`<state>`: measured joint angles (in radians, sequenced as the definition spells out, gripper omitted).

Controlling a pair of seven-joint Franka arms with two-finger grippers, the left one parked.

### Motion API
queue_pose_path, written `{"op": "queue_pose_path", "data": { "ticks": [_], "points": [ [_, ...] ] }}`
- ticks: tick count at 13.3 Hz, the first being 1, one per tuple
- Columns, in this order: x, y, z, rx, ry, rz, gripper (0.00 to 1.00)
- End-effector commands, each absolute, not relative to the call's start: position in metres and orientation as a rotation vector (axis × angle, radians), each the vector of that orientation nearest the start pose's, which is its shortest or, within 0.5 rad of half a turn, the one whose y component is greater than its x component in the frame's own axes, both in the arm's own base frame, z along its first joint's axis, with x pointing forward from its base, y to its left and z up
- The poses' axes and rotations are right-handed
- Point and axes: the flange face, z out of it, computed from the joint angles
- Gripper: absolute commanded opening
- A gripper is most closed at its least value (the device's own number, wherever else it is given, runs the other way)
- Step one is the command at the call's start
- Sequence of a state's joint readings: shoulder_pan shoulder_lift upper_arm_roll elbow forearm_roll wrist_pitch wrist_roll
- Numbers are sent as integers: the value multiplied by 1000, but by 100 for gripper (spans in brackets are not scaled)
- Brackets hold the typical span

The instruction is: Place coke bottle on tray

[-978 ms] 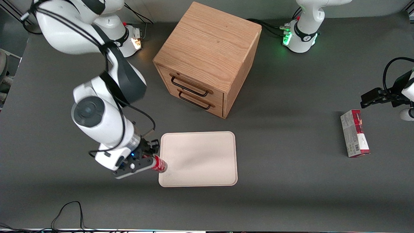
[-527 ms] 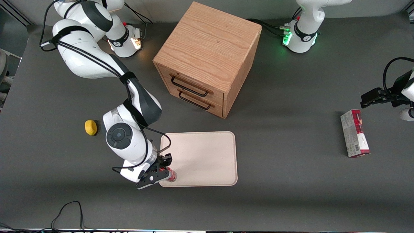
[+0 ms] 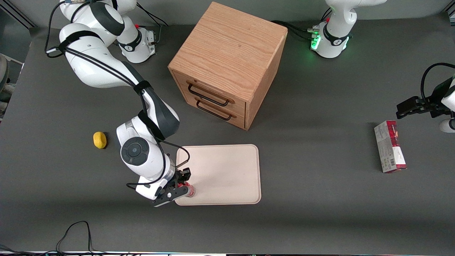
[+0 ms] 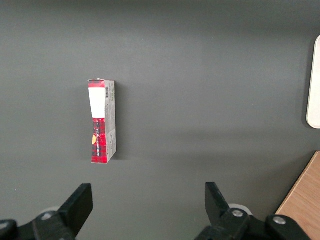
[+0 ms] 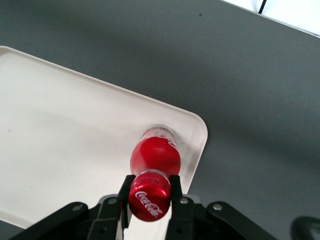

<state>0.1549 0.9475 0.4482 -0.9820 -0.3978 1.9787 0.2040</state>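
Pincer (image 5: 149, 192) lower, gripping coke bottle (image 5: 155, 159)

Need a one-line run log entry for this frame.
phase: placing | hand: shut on coke bottle at cap | coke bottle: upright, over tray corner nearest front camera, working arm's end | release: not yet

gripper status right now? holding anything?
Gripper: shut on the coke bottle at its cap, bottle upright over a corner of the tray, the corner nearest the front camera at the working arm's end.
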Motion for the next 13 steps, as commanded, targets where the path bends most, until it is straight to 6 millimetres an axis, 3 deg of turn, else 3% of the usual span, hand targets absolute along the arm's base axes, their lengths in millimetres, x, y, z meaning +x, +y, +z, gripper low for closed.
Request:
{"op": "queue_pose_path", "data": {
  "ticks": [1,6,7,9,11,13],
  "points": [
    [727,306,336,-3085,-497,-208,100],
    [727,307,351,-3080,-453,-233,100],
    [727,305,361,-3081,-441,-249,100],
    [722,294,407,-3038,-383,-259,100],
    [714,255,450,-3014,-270,-166,100],
    [698,197,494,-3016,-183,-100,100]
  ]
}}
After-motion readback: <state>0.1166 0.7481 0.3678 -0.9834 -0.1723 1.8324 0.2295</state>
